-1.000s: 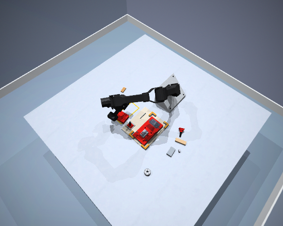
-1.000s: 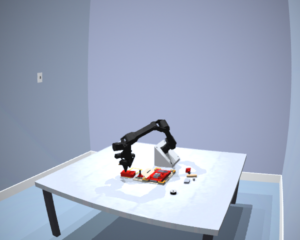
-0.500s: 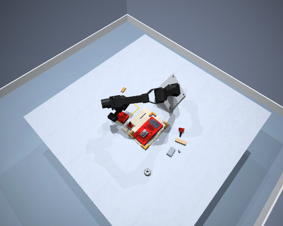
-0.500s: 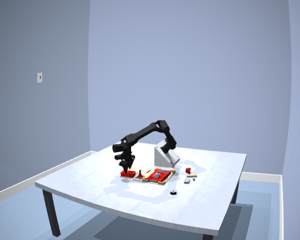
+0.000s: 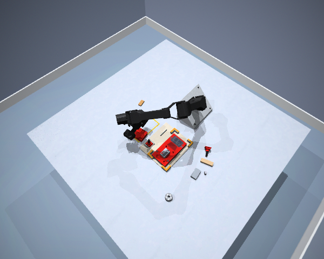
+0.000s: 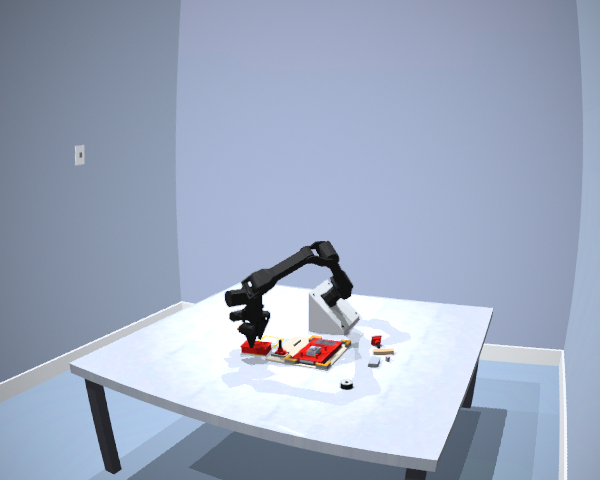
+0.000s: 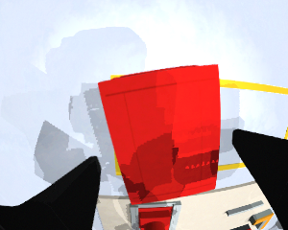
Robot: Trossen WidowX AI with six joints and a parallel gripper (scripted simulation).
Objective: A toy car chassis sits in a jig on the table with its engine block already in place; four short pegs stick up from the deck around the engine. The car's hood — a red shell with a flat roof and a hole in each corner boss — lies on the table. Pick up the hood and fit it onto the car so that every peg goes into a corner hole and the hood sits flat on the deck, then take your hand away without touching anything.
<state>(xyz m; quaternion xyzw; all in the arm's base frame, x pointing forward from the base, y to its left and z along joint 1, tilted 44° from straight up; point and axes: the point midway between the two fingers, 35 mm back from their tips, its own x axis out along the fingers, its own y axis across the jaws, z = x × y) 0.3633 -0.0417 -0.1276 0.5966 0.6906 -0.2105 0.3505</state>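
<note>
We are holding our gripper (image 5: 134,135) (image 6: 256,343) (image 7: 169,151) spread wide, pinching nothing, above the red hood (image 5: 140,134) (image 6: 256,347) (image 7: 163,134). In the wrist view the hood is showing between the two fingertips, with a gap on either side. It is lying on the table (image 5: 100,172) (image 6: 290,418) (image 7: 19,29), partly over a yellow outline (image 5: 156,122) (image 6: 273,337) (image 7: 259,86), just beside the cream jig board (image 5: 159,134) (image 6: 293,345) (image 7: 197,203). On that board, the red chassis (image 5: 173,147) (image 6: 327,349) is sitting between orange corners, bearing its grey engine block (image 5: 164,152) (image 6: 313,350).
</note>
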